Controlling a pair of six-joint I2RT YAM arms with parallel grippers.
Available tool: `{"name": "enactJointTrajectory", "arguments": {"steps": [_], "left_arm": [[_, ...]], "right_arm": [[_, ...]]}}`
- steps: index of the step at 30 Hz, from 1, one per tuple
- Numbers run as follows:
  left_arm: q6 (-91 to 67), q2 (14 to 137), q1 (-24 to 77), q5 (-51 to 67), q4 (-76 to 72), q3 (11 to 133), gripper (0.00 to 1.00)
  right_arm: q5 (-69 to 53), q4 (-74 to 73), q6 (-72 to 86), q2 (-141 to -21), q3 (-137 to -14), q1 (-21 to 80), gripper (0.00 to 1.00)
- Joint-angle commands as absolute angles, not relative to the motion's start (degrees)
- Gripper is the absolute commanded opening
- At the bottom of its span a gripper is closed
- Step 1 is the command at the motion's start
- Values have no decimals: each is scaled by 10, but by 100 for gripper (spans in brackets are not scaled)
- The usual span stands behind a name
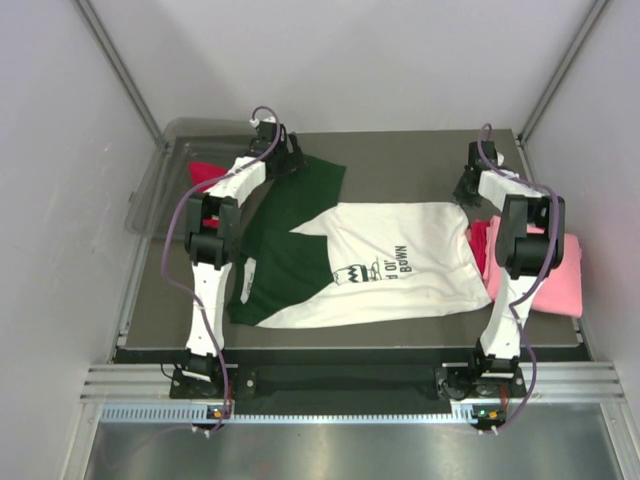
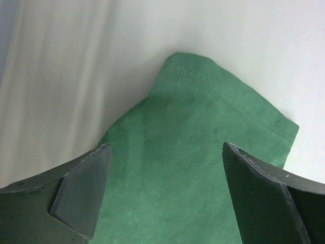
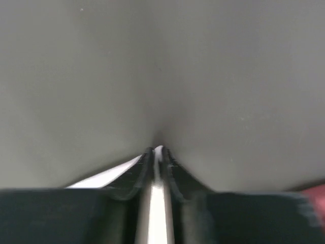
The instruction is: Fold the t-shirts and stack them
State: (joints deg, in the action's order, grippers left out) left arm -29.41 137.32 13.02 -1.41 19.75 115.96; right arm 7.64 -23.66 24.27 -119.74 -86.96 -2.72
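Note:
The white t-shirt (image 1: 400, 265) with dark green sleeves and black chest print lies spread flat on the table. My left gripper (image 1: 283, 152) is open above the far green sleeve (image 2: 203, 147); its fingers (image 2: 84, 190) straddle the cloth without holding it. My right gripper (image 1: 468, 192) is shut on the shirt's white hem corner (image 3: 159, 152), pinched between the jaws. A light pink t-shirt (image 1: 550, 275) lies folded at the right, with a red one (image 1: 479, 245) partly under it. Another red t-shirt (image 1: 205, 178) lies in the bin.
A clear grey plastic bin (image 1: 160, 180) stands at the far left corner of the dark table (image 1: 400, 160). Metal frame posts and pale walls enclose the table. A metal rail (image 1: 340, 385) runs along the near edge.

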Motion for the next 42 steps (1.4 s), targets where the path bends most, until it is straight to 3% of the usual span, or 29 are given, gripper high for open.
{"name": "enactJointTrajectory", "arguments": {"steps": [1,3,17,26,31,35,36,39,40,42], "left_arm": [[-289,1378,128,-25,164,1191,94],[-291,1383,128,-23,154,1192,93],[-280,1440,128,-80,130,1253,84],[-263,1447,125,-57,90,1252,73],[-258,1452,121,-45,76,1252,72],[-263,1454,121,-24,70,1252,52],[-264,1455,121,-19,69,1251,39],[-264,1454,121,-11,69,1250,20],[-263,1450,121,-11,69,1250,2],[-261,1441,120,-14,61,1238,0]], "right_arm": [[83,-210,248,-1176,-853,-17,5],[88,-210,247,-1168,-850,-17,0],[80,-192,251,-1156,-832,-17,0],[69,-190,252,-1158,-831,-18,0],[67,-191,252,-1156,-830,-19,0],[63,-188,253,-1157,-830,-21,0],[62,-189,254,-1158,-830,-21,0],[56,-187,254,-1157,-830,-23,0],[56,-189,254,-1157,-830,-23,0],[56,-189,254,-1155,-830,-23,0]]}}
